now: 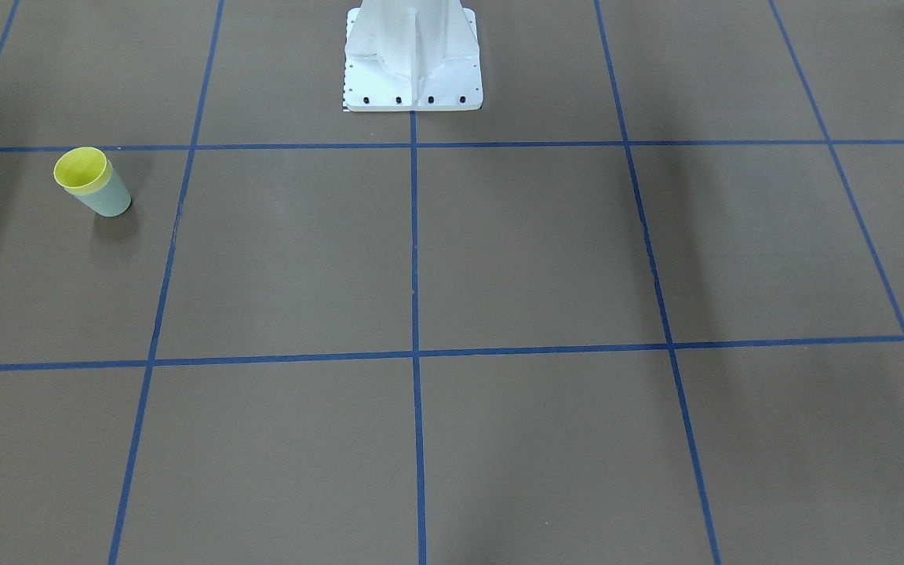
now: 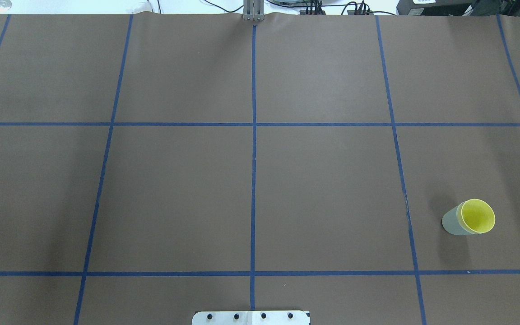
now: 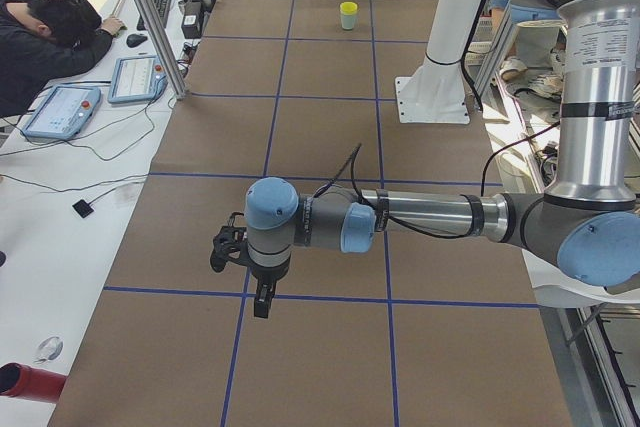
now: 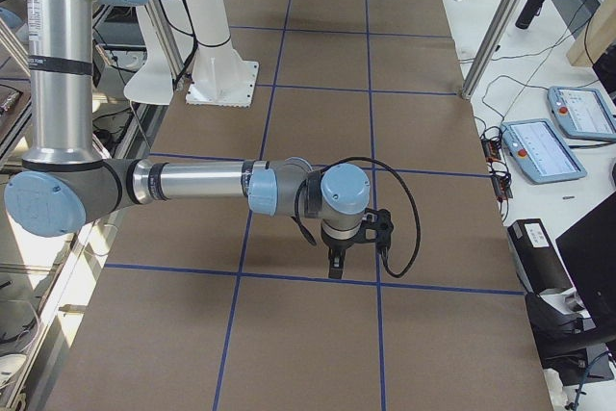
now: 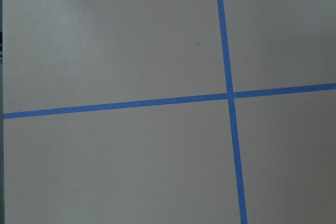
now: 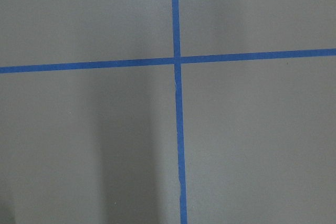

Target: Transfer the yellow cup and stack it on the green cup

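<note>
Yellow cup (image 1: 82, 169) sat nested inside green cup (image 1: 111, 200), with only the yellow rim and inside showing above the green wall. The stack stood upright on the brown table (image 1: 499, 259), touched by neither gripper.

Left gripper (image 3: 262, 302) showed only in the left side view. It pointed down over the table, near a blue tape line (image 5: 226, 51). Cannot tell whether its fingers were wide or narrow. It held nothing that could be seen. From this gripper the cup stack was well apart, far down the table at the opposite end, past the white pedestal (image 1: 413, 55).

Right gripper (image 4: 334, 264) showed only in the right side view. It also pointed down, just above a tape line, and its finger spread could not be told. The cups appeared in no view with this gripper, so their place relative to it could not be told. Both wrist cameras saw only brown table and crossing tape.

A person (image 3: 50, 42) leaned over the side desk, well away from the left gripper.
</note>
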